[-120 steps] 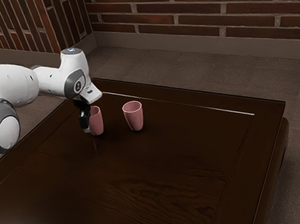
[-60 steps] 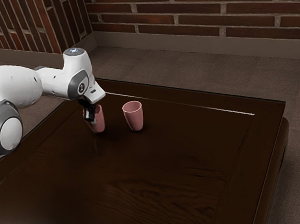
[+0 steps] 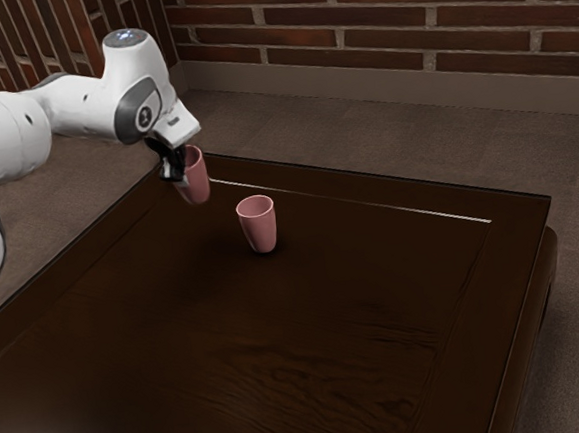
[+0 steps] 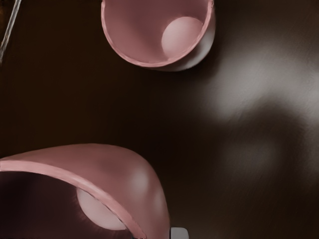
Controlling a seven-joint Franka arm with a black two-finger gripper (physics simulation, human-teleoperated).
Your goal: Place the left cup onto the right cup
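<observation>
My gripper [image 3: 177,167] is shut on the rim of a pink cup [image 3: 194,177], holding it tilted in the air above the table's far left part. That held cup [image 4: 99,189] looms large under my hand in the wrist view. A second pink cup [image 3: 257,223] stands upright on the dark wooden table [image 3: 307,315], lower and toward the exterior view's right of the held one. In the wrist view this standing cup [image 4: 159,32] shows its open mouth and round bottom, apart from the held cup.
The table has a raised rim [image 3: 369,202] around its sunken top. A brick wall [image 3: 374,19] runs behind, with grey carpet floor [image 3: 414,136] around. My white arm [image 3: 51,115] comes in from the exterior view's left.
The held cup has risen off the table and moved slightly toward the exterior view's right, tilting as my arm lifted. The standing cup has not moved.
</observation>
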